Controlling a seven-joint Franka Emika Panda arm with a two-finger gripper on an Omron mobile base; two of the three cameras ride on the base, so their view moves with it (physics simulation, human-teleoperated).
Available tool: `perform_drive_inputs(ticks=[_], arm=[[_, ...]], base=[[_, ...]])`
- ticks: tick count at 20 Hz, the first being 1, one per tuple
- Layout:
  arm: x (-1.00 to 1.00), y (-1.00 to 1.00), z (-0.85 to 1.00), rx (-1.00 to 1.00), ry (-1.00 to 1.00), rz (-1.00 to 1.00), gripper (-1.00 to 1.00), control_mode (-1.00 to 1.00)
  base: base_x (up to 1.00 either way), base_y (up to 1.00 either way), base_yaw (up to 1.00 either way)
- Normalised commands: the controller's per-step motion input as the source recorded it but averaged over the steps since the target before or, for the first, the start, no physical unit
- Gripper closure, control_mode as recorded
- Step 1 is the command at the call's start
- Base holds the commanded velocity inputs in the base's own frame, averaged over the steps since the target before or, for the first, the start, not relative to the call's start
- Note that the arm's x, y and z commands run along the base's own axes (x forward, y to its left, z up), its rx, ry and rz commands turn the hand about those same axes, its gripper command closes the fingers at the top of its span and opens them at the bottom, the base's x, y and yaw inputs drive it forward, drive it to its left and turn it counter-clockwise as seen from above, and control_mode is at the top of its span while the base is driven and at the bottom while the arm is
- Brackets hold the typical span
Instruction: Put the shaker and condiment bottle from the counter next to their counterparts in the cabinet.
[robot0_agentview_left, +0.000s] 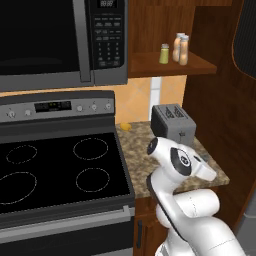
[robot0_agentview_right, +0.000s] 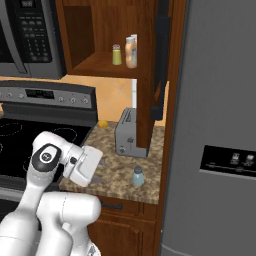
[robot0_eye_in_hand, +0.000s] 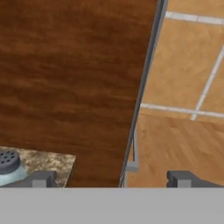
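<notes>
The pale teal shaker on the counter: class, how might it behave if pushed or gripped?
The shaker stands upright, taller than wide, near the counter front edge, so a side push could tip it or send it off. Its round body might roll once down. It looks small and rigid, probably light for the open gripper.

The shaker (robot0_agentview_right: 138, 176) stands on the counter (robot0_agentview_right: 120, 170) before the toaster (robot0_agentview_right: 126, 134), seemingly apart.

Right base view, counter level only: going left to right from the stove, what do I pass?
Stove top → yellow item at the backsplash → toaster → teal shaker → refrigerator.
</notes>
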Motion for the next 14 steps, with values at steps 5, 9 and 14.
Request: perform_drive_inputs(ticks=[5, 9, 14], arm=[[0.25, -0.24, -0.51, 0.0, -0.03, -0.04, -1.0, -1.0], [0.24, -0.22, -0.68, -0.01, -0.02, -0.02, -1.0, -1.0], [0.09, -0.05, -0.46, -0.02, 0.0, -0.04, -1.0, -1.0]], base=[[0.0, 0.0, 0.0], [0.0, 0.0, 0.0], [0.0, 0.0, 0.0]])
